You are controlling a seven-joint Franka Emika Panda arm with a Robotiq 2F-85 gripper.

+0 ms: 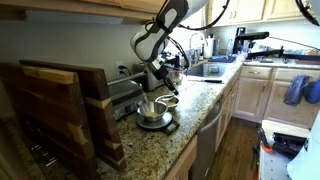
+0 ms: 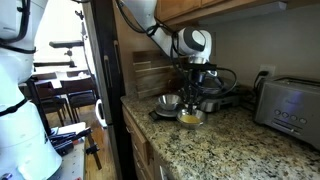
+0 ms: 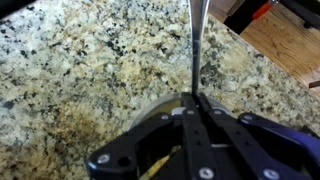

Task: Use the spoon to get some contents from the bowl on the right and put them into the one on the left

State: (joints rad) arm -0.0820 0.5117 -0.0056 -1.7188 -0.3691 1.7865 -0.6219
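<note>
One spoon [image 3: 195, 45] is in play. Its thin metal handle runs straight up the wrist view over the speckled stone, and its lower end disappears between the fingers of the single gripper [image 3: 193, 100], which are pressed together on it. The scoop end is hidden below the gripper, so I cannot tell what it carries.

In an exterior view the gripper hangs directly over the yellow-filled bowl [image 2: 190, 122], the nearer of two bowls I can count with confidence. The second, a metal bowl [image 2: 166, 103], sits just beside it, toward the doorway side of that picture. A darker round object behind them is too small to identify. In the wrist view a curved rim and a streak of yellow show under the gripper body.

Both bowls stand near the front edge of the granite countertop [image 2: 235, 145], the second on a dark base. One toaster [image 2: 285, 100] stands well apart from them against the wall. At the opposite end of the counter are upright wooden boards [image 1: 60, 100] — at least two. One arm [image 1: 160, 35] reaches down from above.
</note>
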